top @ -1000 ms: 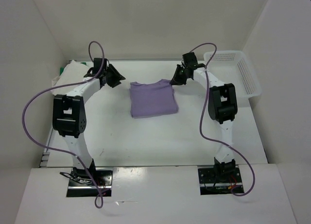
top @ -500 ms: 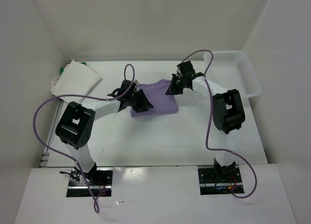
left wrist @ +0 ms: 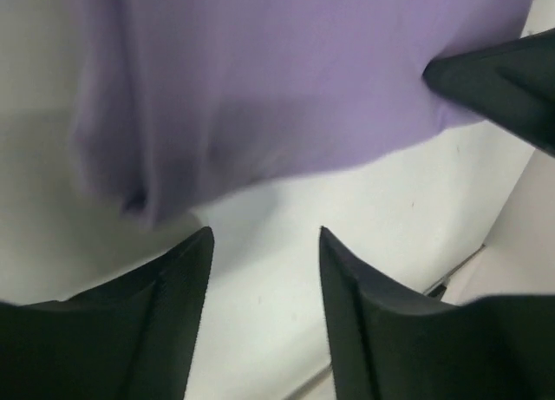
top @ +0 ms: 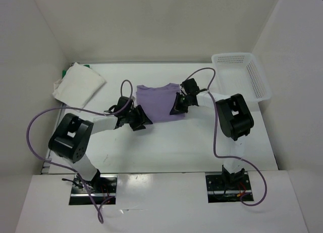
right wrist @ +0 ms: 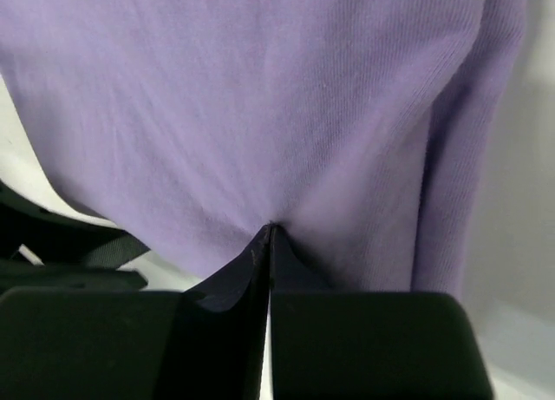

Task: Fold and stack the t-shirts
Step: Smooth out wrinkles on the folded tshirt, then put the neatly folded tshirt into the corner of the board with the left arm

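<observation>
One lavender shirt sits under closed, empty right jaws.

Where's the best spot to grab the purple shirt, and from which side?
Probably its near-left corner, approached low from the near side. The purple shirt lies flat and folded, so only its edges can be pinched. The right end effector is shut against the near-right edge; the open left end effector faces that corner.
</observation>
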Robot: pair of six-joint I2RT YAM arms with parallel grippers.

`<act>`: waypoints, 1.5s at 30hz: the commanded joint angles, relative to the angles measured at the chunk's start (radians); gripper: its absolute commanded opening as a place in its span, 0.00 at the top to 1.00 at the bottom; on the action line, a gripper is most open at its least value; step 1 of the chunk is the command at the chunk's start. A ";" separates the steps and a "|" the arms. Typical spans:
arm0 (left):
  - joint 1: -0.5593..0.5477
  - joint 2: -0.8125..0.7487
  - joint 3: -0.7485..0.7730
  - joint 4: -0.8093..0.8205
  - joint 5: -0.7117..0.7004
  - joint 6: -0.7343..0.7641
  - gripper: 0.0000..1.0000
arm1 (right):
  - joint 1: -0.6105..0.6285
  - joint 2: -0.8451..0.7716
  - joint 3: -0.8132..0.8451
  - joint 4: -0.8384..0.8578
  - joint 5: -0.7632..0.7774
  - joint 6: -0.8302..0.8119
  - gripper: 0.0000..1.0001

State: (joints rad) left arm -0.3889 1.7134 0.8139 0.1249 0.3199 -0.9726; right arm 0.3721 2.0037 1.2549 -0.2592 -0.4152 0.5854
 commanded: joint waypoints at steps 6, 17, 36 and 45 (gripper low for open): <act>0.120 -0.294 -0.004 -0.212 -0.057 0.051 0.17 | -0.006 -0.196 -0.005 -0.074 -0.052 -0.062 0.71; 0.223 0.110 0.237 -0.168 -0.048 0.190 0.11 | -0.015 -0.480 -0.170 -0.124 -0.031 -0.085 0.53; 0.107 0.388 0.681 -0.131 0.054 0.156 1.00 | -0.180 -0.698 -0.299 -0.124 -0.062 -0.038 0.51; 0.400 0.325 0.964 -0.205 0.116 0.135 1.00 | -0.190 -0.677 -0.328 -0.133 -0.091 -0.076 0.52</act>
State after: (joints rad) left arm -0.1516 2.1197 1.7100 -0.0788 0.4080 -0.8185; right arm 0.1894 1.3445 0.9314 -0.3889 -0.4767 0.5404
